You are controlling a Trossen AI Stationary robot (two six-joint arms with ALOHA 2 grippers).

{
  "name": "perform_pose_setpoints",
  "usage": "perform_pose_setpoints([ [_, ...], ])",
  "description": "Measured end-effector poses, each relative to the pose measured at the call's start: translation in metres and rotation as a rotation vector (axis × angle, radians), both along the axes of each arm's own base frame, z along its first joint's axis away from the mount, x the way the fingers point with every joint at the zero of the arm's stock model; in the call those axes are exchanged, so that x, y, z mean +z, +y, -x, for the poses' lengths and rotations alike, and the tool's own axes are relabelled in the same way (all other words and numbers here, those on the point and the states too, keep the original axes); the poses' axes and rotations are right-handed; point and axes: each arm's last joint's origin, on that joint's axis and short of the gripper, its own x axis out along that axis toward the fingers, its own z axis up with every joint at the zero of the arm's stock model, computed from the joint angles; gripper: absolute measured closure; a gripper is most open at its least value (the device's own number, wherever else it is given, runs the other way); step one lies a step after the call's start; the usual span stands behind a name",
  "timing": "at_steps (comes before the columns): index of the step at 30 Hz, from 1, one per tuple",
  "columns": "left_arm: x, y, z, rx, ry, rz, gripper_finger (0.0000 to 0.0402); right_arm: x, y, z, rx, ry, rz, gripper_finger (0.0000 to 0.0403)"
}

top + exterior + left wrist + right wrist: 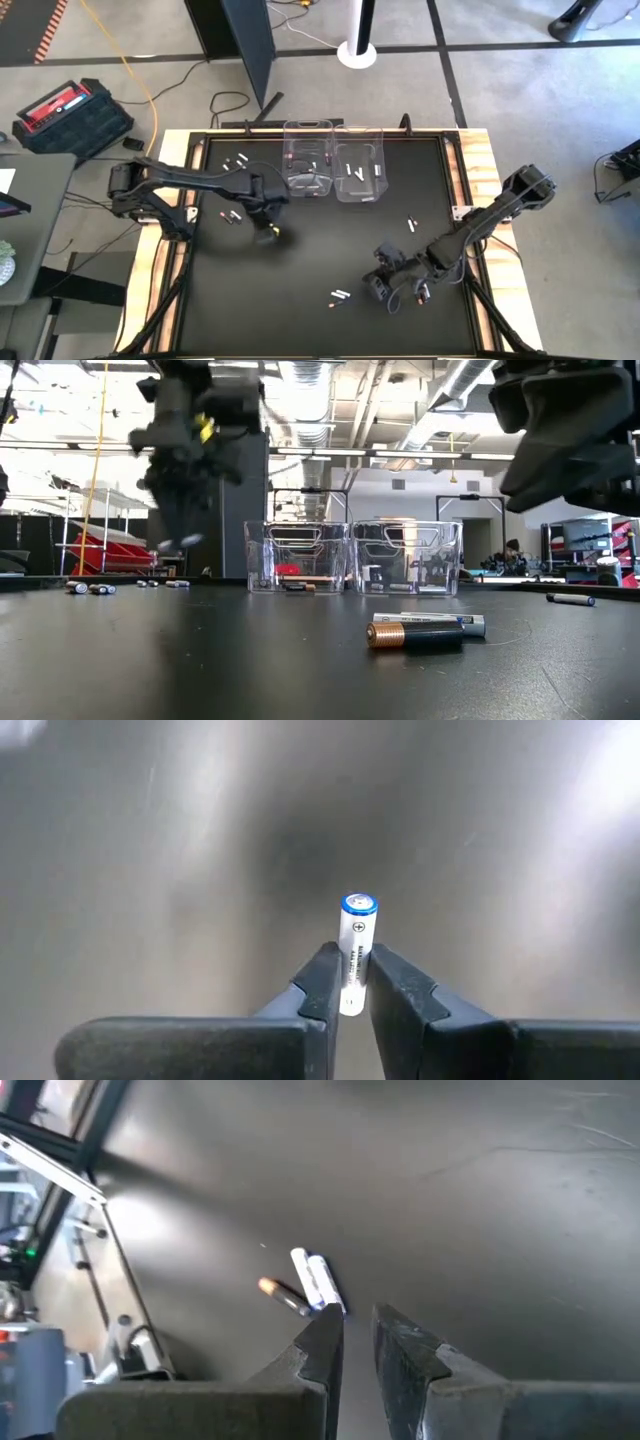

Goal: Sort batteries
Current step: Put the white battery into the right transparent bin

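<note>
One white battery (356, 945) is sitting pinched between the fingers of the left hand (352, 990), its blue-ringed positive cap pointing forward past the fingertips, so its long axis is running straight out along the hand's own reach. In the high view this left hand (268, 222) is hanging above the table (300, 320) on the left half, just short of the two clear bins (333, 160) that are standing side by side at the far edge. The nearer of the two, the left bin (307, 168), is lying only a little beyond the hand and slightly to its right, so the left arm looks better placed to reach it; which bin should take this white cell is a judgement call, though white cells are showing in the right bin (359, 172).

Closer to the front edge, the right hand (358, 1342) is hovering with its fingers a narrow gap apart and nothing between them. A small cluster of loose batteries (305, 1288), two white and one dark with a copper end, is lying flat on the table just ahead of its fingertips. More loose cells (228, 215) are lying scattered on the table's left side.
</note>
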Motion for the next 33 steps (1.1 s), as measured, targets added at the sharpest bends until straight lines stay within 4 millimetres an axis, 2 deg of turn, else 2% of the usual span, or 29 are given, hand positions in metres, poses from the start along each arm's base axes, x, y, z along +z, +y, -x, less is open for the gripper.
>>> perform_pose_setpoints([
  [3, 0.018, -0.01, -0.017, 0.046, -0.137, 0.019, 0.0363, -0.002, -0.001, 0.002, 0.001, 0.028, 0.019, 0.0326],
  [7, 0.045, -0.012, -0.036, 0.106, -0.311, 0.041, 0.0363, -0.004, -0.003, 0.004, 0.0, 0.052, 0.036, 0.0326],
  [10, 0.064, -0.006, -0.046, 0.129, -0.409, 0.027, 0.0363, -0.006, -0.005, 0.005, -0.004, 0.077, 0.053, 0.0326],
  [14, 0.078, 0.009, -0.063, 0.115, -0.437, -0.009, 0.0363, -0.007, -0.008, 0.005, -0.014, 0.093, 0.065, 0.0326],
  [19, 0.086, 0.035, -0.098, 0.063, -0.466, -0.056, 0.0363, -0.007, -0.014, 0.001, -0.021, 0.094, 0.081, 0.0326],
  [25, 0.093, 0.08, -0.145, -0.004, -0.462, -0.115, 0.0363, -0.006, -0.022, -0.004, -0.056, 0.092, 0.078, 0.0326],
  [28, 0.091, 0.105, -0.166, -0.006, -0.453, -0.143, 0.0363, -0.006, -0.027, -0.006, -0.077, 0.093, 0.078, 0.0326],
  [33, 0.083, 0.144, -0.19, 0.038, -0.462, -0.168, 0.0363, -0.007, -0.035, -0.01, -0.108, 0.101, 0.08, 0.0326],
])
